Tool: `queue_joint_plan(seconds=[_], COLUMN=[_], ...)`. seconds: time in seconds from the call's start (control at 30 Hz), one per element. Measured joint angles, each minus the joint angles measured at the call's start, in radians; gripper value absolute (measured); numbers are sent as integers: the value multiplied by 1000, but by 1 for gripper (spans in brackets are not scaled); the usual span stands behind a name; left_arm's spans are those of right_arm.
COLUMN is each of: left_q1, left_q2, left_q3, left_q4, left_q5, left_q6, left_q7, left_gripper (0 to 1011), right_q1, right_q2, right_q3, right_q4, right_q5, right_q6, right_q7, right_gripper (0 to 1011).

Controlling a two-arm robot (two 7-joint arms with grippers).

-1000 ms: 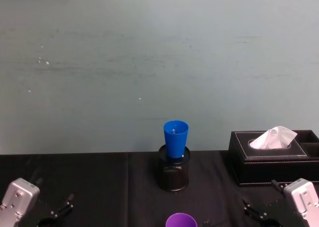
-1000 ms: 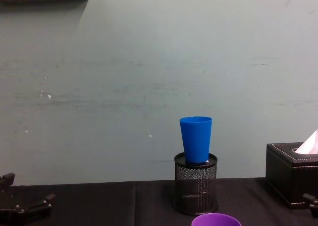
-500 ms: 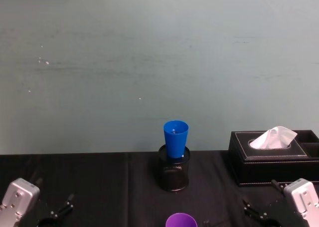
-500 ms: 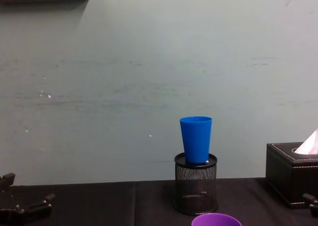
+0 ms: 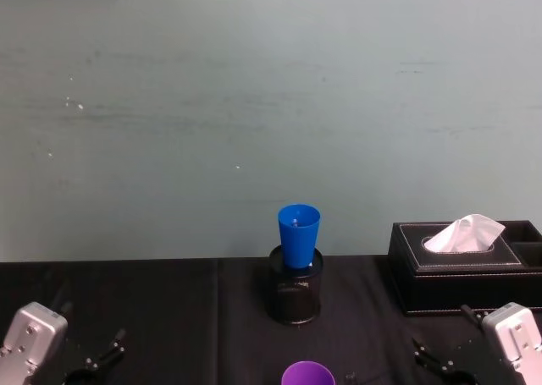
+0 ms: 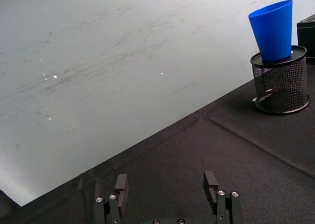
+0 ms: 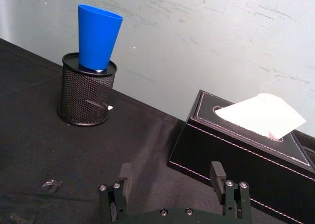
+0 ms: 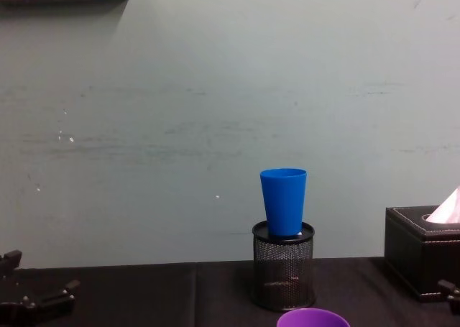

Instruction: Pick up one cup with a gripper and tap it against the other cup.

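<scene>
1. Your left gripper hangs low over the black tablecloth at the near left. Its fingers are spread with nothing between them.
2. Your right gripper mirrors it at the near right, in front of the tissue box, likewise spread and empty. Both look parked, with no grasp begun.
3. The purple cup stands upright at the table's near edge, roughly between the two grippers, so either could probably reach it.
4. The blue cup sits upright behind it, base resting on top of the mesh pen holder. That raises it, so your tap will likely need a lift and a light touch.
5. Against a second ago, nothing has shifted: grippers and cups sit where they were.
</scene>
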Motion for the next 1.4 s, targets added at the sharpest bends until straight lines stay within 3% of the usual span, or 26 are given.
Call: queue_joint_plan(seconds=[1.23,1.4], left_q1=[0,0], left_q2=[0,0], left_q3=[0,0], left_q4=[0,0], left_q5=[0,0], left_q6=[0,0], left_q7=[0,0], left_gripper=[1000,1000], right_q1=[0,-5], right_q2=[0,-3], right_q3=[0,15], right_q4=[0,-10], right_q5=[0,-4], right_q6=[0,-12], right_q7=[0,6], right_gripper=[1003,1003])
